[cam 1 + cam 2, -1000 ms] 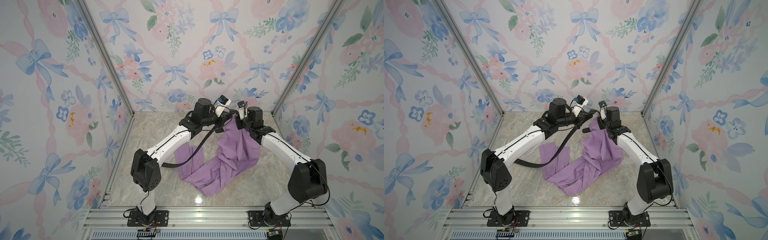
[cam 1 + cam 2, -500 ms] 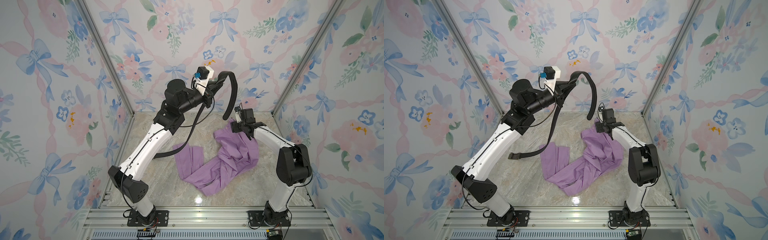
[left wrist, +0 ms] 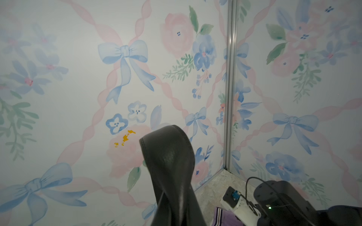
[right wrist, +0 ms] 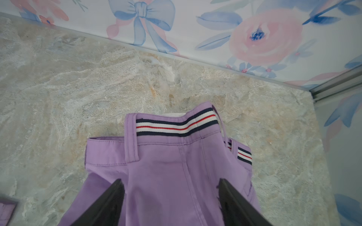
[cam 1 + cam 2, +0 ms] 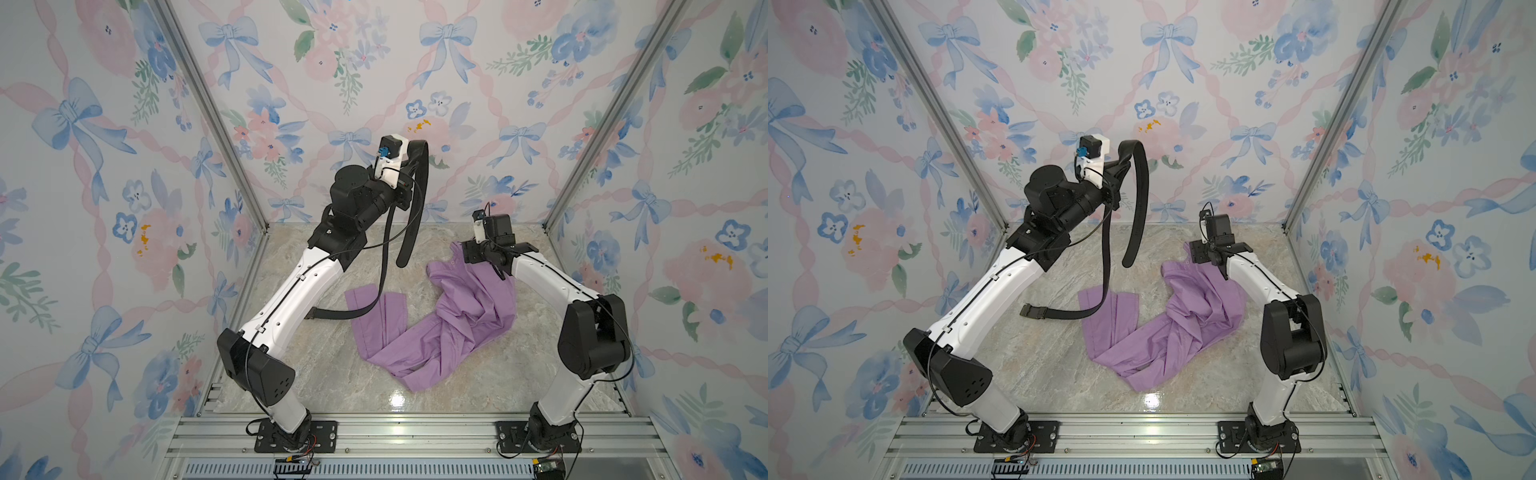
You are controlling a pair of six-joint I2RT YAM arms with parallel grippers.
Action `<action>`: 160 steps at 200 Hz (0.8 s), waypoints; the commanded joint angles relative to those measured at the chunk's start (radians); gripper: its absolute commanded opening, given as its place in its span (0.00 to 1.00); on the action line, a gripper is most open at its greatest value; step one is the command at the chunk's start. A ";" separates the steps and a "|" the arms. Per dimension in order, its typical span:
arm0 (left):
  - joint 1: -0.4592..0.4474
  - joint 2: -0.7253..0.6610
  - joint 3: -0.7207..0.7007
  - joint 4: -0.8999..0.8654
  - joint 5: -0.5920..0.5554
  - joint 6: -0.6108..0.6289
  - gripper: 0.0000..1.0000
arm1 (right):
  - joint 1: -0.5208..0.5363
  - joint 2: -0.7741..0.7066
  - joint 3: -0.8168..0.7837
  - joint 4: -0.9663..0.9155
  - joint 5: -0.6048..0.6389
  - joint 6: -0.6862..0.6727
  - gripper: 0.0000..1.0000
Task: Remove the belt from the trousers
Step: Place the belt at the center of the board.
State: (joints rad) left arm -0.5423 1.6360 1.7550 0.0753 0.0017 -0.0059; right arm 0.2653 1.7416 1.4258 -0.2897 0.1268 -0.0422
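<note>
Right: left gripper (image 5: 409,164) is clamped tight on the belt (image 5: 417,208), raised high by the back wall. Tip dangles in the air; buckle end lies on the table (image 5: 332,374), across one leg of the trousers (image 5: 469,316). Right gripper (image 4: 170,181) is wide open, empty, over the waistband.

arms (image 5: 299,286): white links | joints (image 5: 257,370): black (vented) | cables (image 3: 246,185): thin black

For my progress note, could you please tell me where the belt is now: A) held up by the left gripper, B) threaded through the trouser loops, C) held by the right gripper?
A: the left gripper is shut on the belt, raised well above the trousers, whose visible waistband loop is empty.
</note>
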 commanded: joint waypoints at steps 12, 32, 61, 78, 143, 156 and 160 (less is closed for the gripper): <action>0.009 -0.088 -0.317 0.242 -0.385 -0.124 0.00 | 0.026 -0.244 -0.089 0.039 -0.017 0.084 0.80; 0.005 -0.109 -0.486 0.303 -0.438 -0.248 0.00 | 0.024 -0.372 -0.207 0.108 -0.013 0.138 0.83; -0.004 -0.103 -0.701 0.349 -0.469 -0.353 0.11 | 0.011 -0.566 -0.405 0.178 0.006 0.202 0.87; -0.005 -0.110 -0.806 0.359 -0.450 -0.364 0.31 | -0.021 -0.673 -0.524 0.205 0.014 0.241 0.89; 0.025 -0.364 -1.012 0.214 -0.680 -0.347 0.98 | -0.261 -0.918 -0.877 0.254 0.090 0.298 0.99; 0.043 -0.440 -1.038 0.207 -0.698 -0.315 0.98 | -0.315 -0.938 -0.920 0.265 0.090 0.319 0.99; 0.048 -0.464 -1.049 0.207 -0.698 -0.301 0.98 | -0.329 -0.945 -0.935 0.275 0.090 0.322 0.99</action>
State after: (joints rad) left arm -0.5240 1.2961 0.7433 0.3080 -0.6064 -0.3595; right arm 0.0128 0.8280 0.5602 -0.0643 0.1860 0.2260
